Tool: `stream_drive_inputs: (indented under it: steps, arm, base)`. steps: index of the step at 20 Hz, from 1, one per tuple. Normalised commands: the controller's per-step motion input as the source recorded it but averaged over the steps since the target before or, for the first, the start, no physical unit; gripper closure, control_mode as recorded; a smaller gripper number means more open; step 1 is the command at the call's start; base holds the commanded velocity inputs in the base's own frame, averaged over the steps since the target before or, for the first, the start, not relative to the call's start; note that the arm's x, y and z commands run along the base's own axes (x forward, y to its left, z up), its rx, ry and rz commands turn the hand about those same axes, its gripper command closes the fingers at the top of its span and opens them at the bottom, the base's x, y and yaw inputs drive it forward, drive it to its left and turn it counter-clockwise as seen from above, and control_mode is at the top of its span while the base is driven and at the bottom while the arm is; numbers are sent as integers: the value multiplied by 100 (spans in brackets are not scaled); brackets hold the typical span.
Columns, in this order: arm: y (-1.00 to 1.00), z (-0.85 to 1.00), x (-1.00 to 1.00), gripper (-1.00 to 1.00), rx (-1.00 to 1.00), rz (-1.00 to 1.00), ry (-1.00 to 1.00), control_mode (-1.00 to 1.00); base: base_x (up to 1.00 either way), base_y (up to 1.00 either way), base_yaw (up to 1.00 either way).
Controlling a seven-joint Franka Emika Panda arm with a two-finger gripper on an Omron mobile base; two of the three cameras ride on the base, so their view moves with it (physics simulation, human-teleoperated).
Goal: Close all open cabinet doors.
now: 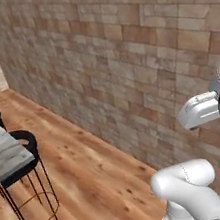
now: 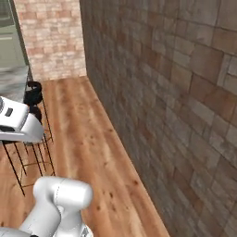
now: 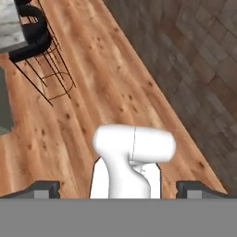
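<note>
We are holding the gripper (image 3: 118, 189) spread wide and empty, looking down at the wood floor (image 3: 115, 83) beside the brick wall (image 3: 194, 60). No cabinet doors are facing us; a sage panel (image 2: 9, 41) far off beyond the stools (image 3: 34, 32) may be cabinetry, so we judge driving there comes next.

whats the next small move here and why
Probably turn the base left, away from the brick wall. Both base views face that wall and wood floor, with stools and a counter at left; the open tool has no cabinet door near it.
</note>
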Motion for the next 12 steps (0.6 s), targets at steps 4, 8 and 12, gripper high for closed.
stream_drive_inputs:
  steps: [4, 8, 12]
  arm:
    - [0, 0, 0, -100, 0, 0, 0, 100]
    - [0, 0, 0, -100, 0, 0, 0, 100]
    - [0, 0, 0, -100, 0, 0, 0, 100]
  base:
    - [71, -75, 62]
    - [82, -77, 59]
    - [93, -77, 42]
